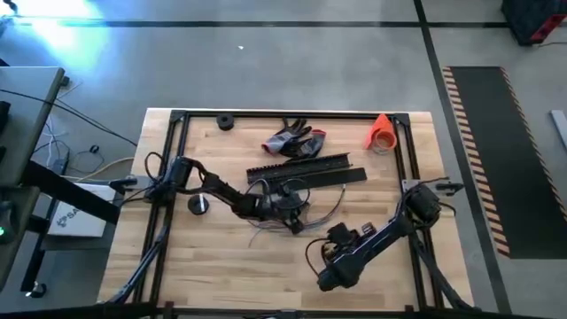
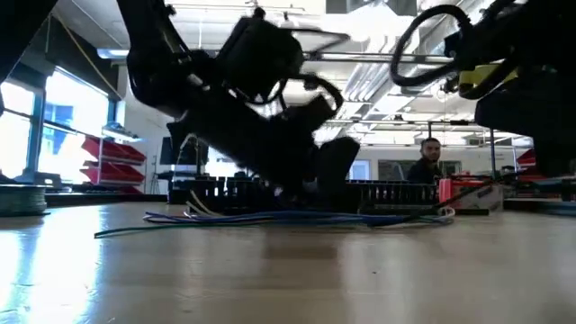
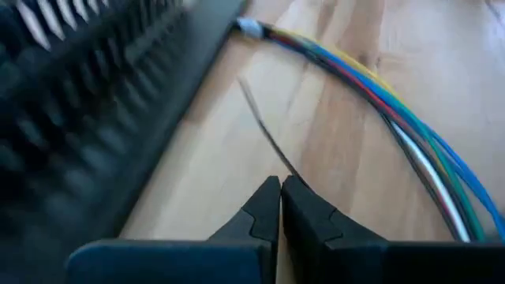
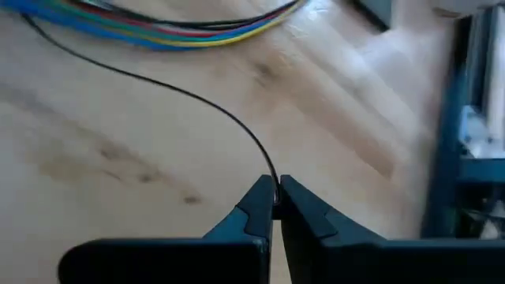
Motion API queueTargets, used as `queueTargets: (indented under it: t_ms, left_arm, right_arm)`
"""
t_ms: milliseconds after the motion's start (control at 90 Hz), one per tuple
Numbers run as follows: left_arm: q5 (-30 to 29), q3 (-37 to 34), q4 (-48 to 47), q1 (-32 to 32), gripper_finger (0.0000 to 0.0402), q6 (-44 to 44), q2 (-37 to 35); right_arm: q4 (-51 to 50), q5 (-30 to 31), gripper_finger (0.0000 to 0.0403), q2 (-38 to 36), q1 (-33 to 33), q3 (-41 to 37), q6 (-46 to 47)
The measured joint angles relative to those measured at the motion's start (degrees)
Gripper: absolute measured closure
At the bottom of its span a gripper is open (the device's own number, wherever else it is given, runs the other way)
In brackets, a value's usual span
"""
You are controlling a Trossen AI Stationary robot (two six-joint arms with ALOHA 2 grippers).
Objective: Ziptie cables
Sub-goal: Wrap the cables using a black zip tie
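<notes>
The cables (image 1: 288, 223) lie as a loose bundle at mid-table, just before the black slotted strips (image 1: 306, 168). In the wrist views they show as blue, green, yellow, red and white wires (image 3: 394, 118) (image 4: 158, 28). My left gripper (image 3: 280, 185) (image 1: 292, 211) sits low over the bundle, shut on a thin dark strand (image 3: 264, 130). My right gripper (image 4: 275, 189) is nearer the table's front edge, shut on a thin black strand (image 4: 197, 99) that curves off toward the cables. Whether these strands are ties or wires, I cannot tell. My left gripper pinches the near end of the thin dark strand (image 3: 286, 172) between its two fingertips. The rest of the strand lies on the table beside the slotted strip. My right gripper pinches the thin black strand at one end (image 4: 274, 183) between its two fingertips. The strand arcs away over the wood toward the bundle.
Grey-and-red gloves (image 1: 295, 140) and an orange cone (image 1: 381, 133) lie at the far side. A black roll (image 1: 225, 122) sits at the far left and a small round piece (image 1: 198, 205) at the left. A black frame (image 1: 177, 177) rims the table. A person (image 2: 430, 162) shows beyond it.
</notes>
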Motion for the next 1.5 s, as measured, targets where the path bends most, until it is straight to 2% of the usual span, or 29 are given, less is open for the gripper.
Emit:
queueTargets:
  t_ms: [122, 211, 367, 456, 867, 1044, 1156, 1278, 1389, 1444, 1500]
  left_arm:
    - [-4.02, 0.07, -0.95, -1.58, 0.0402, 2.96, -2.28]
    - [-4.53, 0.07, -0.85, -2.45, 0.0402, 3.71, -2.61]
    - [1.30, 0.07, -2.24, -3.00, 0.0402, 3.25, -2.46]
    - [1.19, 0.06, -3.60, -2.95, 0.0402, 2.99, -2.28]
    - [-9.99, 0.07, -5.14, -2.95, 0.0402, 6.52, -2.28]
    - [-10.69, 0.09, -4.44, -3.95, 0.0402, 7.05, -2.35]
    - [-4.81, 0.09, -3.86, -4.74, 0.0402, 8.48, -2.35]
    - [7.94, 0.09, -4.12, -4.45, 0.0402, 9.35, -2.35]
    - [18.65, 0.13, -6.75, -2.37, 0.0402, 5.56, -2.37]
    - [21.35, 0.13, -8.80, -1.27, 0.0402, 3.72, -2.37]
    - [21.64, 0.15, -11.05, -0.18, 0.0402, 2.06, -2.37]
  right_arm:
    - [1.36, -0.84, 0.0403, 0.50, 0.59, -0.36, -0.98]
    - [2.97, -0.66, 0.0403, 1.30, 1.57, -0.36, 0.71]
    - [5.68, 1.03, 0.0403, 3.59, 3.36, -0.34, 3.78]
    - [7.04, -0.68, 0.0403, 5.89, 3.75, -0.40, 4.71]
    - [7.95, -1.22, 0.0403, 7.80, 4.10, -0.14, 7.98]
    - [6.31, -1.84, 0.0403, 7.99, 3.93, -0.03, 7.95]
    - [5.15, -2.35, 0.0403, 8.07, 3.60, -0.03, 7.73]
    - [5.98, -2.72, 0.0403, 8.08, 2.99, -0.03, 5.11]
    - [6.50, -2.29, 0.0403, 8.07, 2.57, -0.03, 4.57]
    - [6.52, -2.19, 0.0403, 8.07, 2.46, -0.03, 4.49]
    - [6.56, -1.90, 0.0403, 8.07, 2.46, -0.04, 4.28]
